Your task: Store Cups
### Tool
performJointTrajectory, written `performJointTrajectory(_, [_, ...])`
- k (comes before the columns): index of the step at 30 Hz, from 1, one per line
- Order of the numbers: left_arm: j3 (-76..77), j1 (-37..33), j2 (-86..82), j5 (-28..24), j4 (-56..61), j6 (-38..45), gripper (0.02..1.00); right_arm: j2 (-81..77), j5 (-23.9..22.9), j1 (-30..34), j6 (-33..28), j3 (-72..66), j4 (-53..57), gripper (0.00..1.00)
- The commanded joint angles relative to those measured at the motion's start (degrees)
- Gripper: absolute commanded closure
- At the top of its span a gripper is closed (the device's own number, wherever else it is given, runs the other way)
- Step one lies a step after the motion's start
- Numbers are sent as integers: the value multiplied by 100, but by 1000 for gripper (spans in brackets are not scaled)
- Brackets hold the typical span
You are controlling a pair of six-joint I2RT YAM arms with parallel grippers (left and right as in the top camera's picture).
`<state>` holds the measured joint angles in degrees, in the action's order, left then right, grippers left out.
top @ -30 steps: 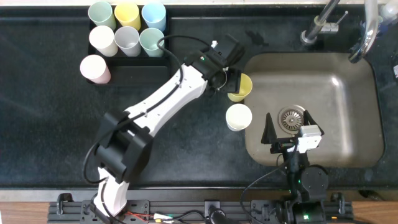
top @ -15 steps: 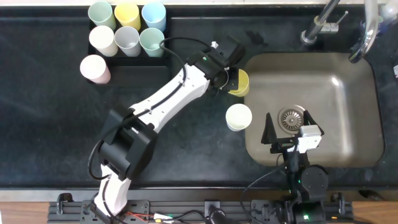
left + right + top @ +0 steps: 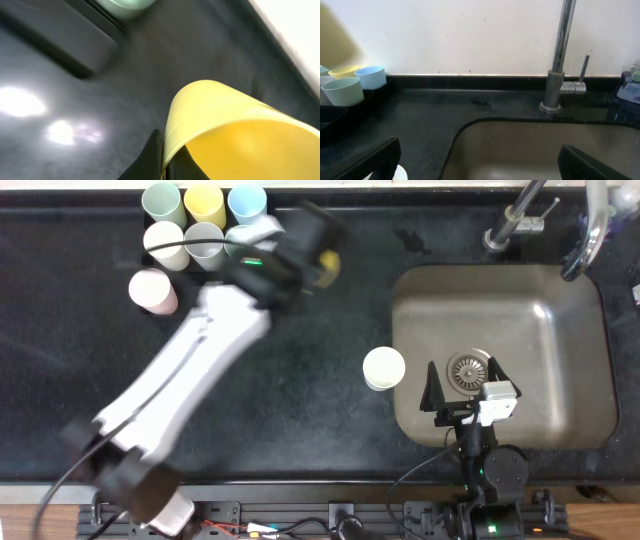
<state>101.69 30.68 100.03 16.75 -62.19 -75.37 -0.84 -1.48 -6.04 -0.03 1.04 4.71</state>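
Item: one yellow plastic tumbler [image 3: 235, 135], held by the left gripper [image 3: 163, 162]. The fingers are clamped on the cup's wall at the rim, one dark finger [image 3: 149, 157] outside and the other inside the mouth. The tumbler is off the surface, above the black speckled countertop [image 3: 300, 400], just beside the right end of the black rectangular storage tray [image 3: 55, 42]. Tray contents, back row: a pale green cup [image 3: 162, 200], a second yellow cup [image 3: 204, 202] and a light blue cup [image 3: 247, 200]. Middle row: a cream cup [image 3: 163, 242], a grey-white cup [image 3: 205, 240] and a mint cup [image 3: 240, 242] partly hidden by the left arm. All six stand upright, mouths up. A pale pink cup [image 3: 152, 290] is also in the tray, at its left front corner. Loose item: a white cup [image 3: 383, 368] upright on the countertop at the left rim of the stainless steel sink [image 3: 540, 290]. The right gripper [image 3: 467, 385] hangs over the sink near the round drain [image 3: 468, 367], its two black fingers spread apart with nothing between them. Fixtures: a chrome tap [image 3: 560, 60] behind the sink, and a blue-labelled bottle [image 3: 627, 85] at the far right of the counter.
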Motion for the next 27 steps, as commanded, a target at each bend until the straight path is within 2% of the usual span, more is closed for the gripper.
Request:
performJointTrajectory(1, [107,-739,-398,424,-669,-1668,980,59,15,-20,-17,-76,-28,5])
performJointTrajectory(5, [37,-1360,-387,144,-1180,-2448,982,59,15,-20,-17,-76,-28,5])
performJointTrajectory(15, [-393,-2280,313,-951,-1051,-2822,982,59,15,-20,-17,-79,-28,3])
performJointTrajectory(27, [-393,-2448,1058,-1027,-1032,-2822,982,59,15,-20,-17,-76,-28,7])
